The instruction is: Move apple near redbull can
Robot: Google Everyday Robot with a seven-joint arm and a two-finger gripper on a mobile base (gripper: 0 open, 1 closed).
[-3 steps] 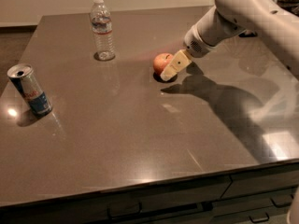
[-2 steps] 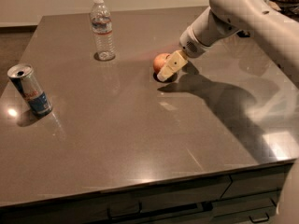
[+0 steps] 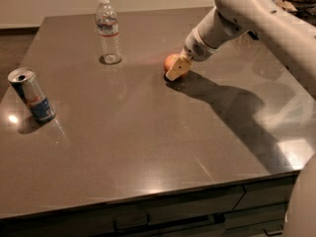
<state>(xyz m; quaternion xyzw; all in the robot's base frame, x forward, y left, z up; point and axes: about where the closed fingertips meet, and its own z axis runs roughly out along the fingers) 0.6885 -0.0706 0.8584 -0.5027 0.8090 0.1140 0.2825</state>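
Note:
The red-orange apple (image 3: 171, 62) sits on the dark table (image 3: 148, 142), right of centre and towards the back. My gripper (image 3: 177, 68) comes down from the upper right on the white arm and is at the apple, with its beige tip overlapping the apple's near right side. The redbull can (image 3: 33, 96), blue and silver with red lettering, stands upright near the table's left edge, far from the apple.
A clear plastic water bottle (image 3: 108, 31) stands upright at the back, left of the apple. The white arm (image 3: 256, 19) spans the upper right and casts a shadow across the right of the table. Drawer fronts run below the front edge.
The gripper has shifted slightly left and down, closer onto the apple. The apple, can and bottle have not moved.

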